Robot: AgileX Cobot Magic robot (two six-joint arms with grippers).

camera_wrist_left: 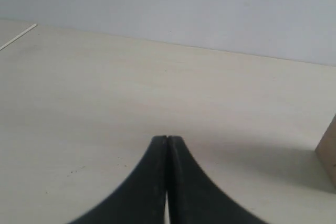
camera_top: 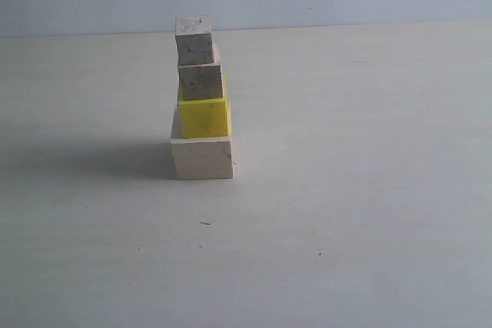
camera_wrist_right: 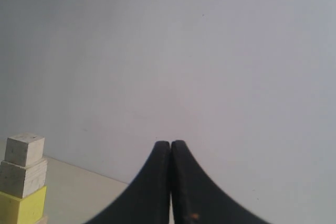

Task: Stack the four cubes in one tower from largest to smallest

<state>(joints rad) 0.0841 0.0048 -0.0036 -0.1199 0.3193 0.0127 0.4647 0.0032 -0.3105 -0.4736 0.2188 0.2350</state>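
Tower (camera_top: 201,101) of four cubes stands on the table (camera_top: 346,190), left of centre in the exterior view; pale cube (camera_top: 201,157) at the base; yellow cube (camera_top: 204,117) on it; then two speckled ones, the lower small cube (camera_top: 201,81) and the top small cube (camera_top: 194,40), the top one set slightly to the left. Left gripper (camera_wrist_left: 167,141) hangs over bare table, its black fingers pressed together, holding nothing; right gripper (camera_wrist_right: 170,145) likewise, closed and empty, apart from the tower.
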